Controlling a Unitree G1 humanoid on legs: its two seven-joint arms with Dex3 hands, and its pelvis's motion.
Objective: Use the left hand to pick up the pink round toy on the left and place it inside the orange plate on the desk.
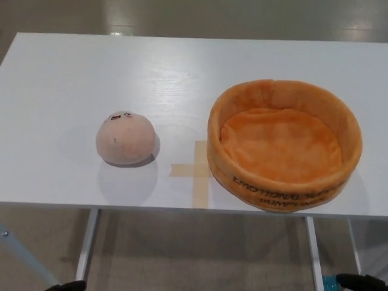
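Pink round toy [125,138] sits on white desk [60,91] at 9 o'clock of the orange plush plate [285,194], well apart, tan tape cross [197,171] between them just off the plate's wall; only dark slivers of left hand [68,286] and right hand [362,281] show at bottom edge, finger state cannot be told.

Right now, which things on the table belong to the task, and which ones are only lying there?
Belongs to the job:
- pink round toy, on the left of the white table
- orange plate, on the right, nothing in it

Only lying about:
- tape cross, stuck on the table between the toy and the plate

Neither hand has reached the table yet.
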